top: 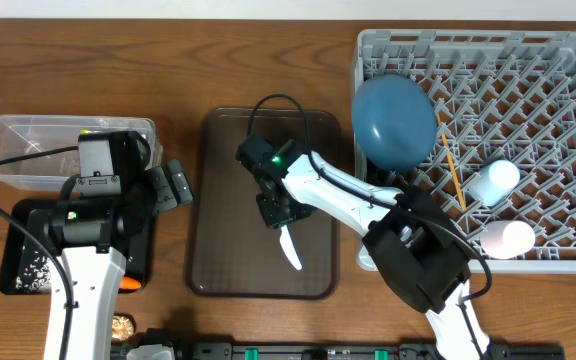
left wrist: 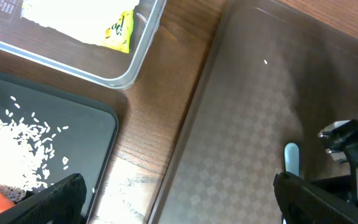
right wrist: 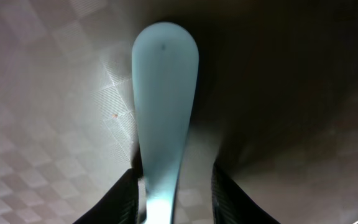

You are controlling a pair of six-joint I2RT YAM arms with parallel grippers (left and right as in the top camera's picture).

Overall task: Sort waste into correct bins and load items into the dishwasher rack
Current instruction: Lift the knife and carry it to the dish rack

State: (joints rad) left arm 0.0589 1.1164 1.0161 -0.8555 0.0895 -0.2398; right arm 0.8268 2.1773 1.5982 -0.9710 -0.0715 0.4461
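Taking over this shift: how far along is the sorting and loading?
Done: plate, chopstick, light blue cup and pink cup sit in the rack; rice lies in the black tray, wrapper in the clear tub. In hand: right gripper, jaws straddling the spoon on the brown tray. Left: racking that spoon.

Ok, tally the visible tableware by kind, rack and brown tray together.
Plates: 1, blue plate, in the rack
Cups: 2, light blue cup, pink cup
Chopsticks: 1, wooden chopstick
Spoons: 1, pale blue spoon, on the brown tray
Total: 5
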